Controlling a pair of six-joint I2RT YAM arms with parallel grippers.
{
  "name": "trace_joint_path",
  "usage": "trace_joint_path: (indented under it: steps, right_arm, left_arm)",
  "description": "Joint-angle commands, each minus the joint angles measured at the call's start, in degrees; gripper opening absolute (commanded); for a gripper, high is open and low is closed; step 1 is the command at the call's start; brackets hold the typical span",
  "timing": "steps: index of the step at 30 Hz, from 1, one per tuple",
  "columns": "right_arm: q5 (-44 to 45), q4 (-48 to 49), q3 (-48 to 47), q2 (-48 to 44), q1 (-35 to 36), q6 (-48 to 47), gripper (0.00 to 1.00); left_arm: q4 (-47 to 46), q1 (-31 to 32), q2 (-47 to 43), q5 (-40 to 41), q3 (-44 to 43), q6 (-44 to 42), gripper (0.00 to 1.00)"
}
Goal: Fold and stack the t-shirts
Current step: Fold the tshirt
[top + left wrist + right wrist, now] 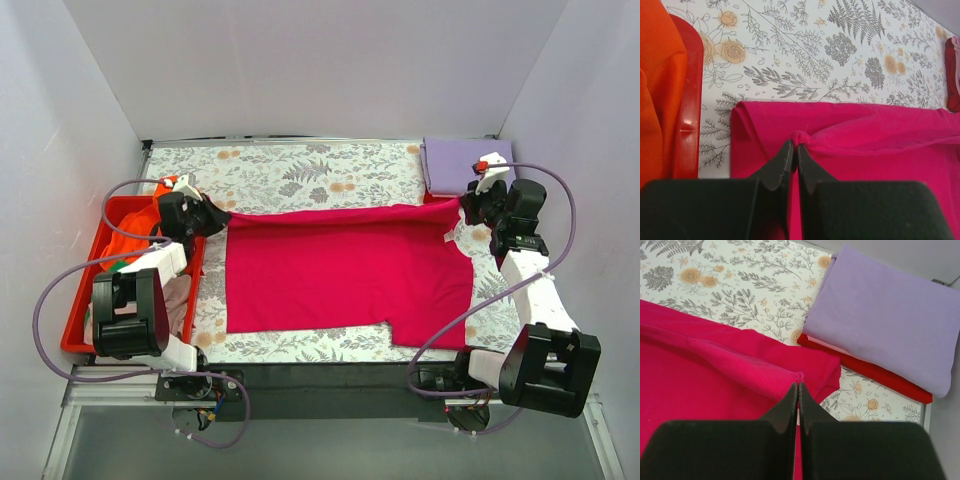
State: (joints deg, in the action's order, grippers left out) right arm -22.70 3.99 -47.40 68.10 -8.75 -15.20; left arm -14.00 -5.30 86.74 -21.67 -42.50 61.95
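A large crimson t-shirt (340, 270) lies spread across the middle of the floral table. My left gripper (213, 217) is shut on its far left corner, pinching a bunch of the crimson cloth (802, 136). My right gripper (467, 210) is shut on its far right corner (799, 376). The far edge is stretched between the two grippers. A folded lavender t-shirt (465, 163) lies at the far right on top of a folded red one (875, 371). An orange t-shirt (135, 235) lies in the red tray; beige-pink cloth (178, 298) hangs at the tray's near right.
The red plastic tray (78, 310) stands along the left edge of the table, beside my left arm. White walls close in the table on three sides. Bare floral cloth (300, 175) shows beyond the crimson shirt.
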Motion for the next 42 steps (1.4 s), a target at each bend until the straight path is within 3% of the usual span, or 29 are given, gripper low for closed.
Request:
trace_joint_path:
  steps: [1, 25, 31, 37, 42]
  right_arm:
    - [-0.86, 1.11, 1.34, -2.0, -0.74, -0.27, 0.01]
    - [-1.21, 0.58, 4.15, -2.44, -2.94, -0.09, 0.01]
    - [-1.12, -0.03, 5.03, -2.44, -3.02, -0.88, 0.01]
    - [-1.21, -2.32, 6.35, -3.67, -3.11, -5.18, 0.01]
    - [-2.0, -5.82, 7.49, -5.25, -3.11, -9.66, 0.01]
  left_arm:
    - [2.04, -0.06, -3.33, -0.3, 1.63, -0.08, 0.0]
    - [10.74, 1.61, -7.02, 1.98, 3.57, 0.45, 0.02]
    - [16.8, 1.7, -8.51, 2.95, 2.69, 0.63, 0.18]
    - [17.69, 1.61, -14.13, 1.55, 2.95, 1.06, 0.46]
    - [17.78, 1.7, -19.05, 0.75, 2.51, 0.28, 0.48]
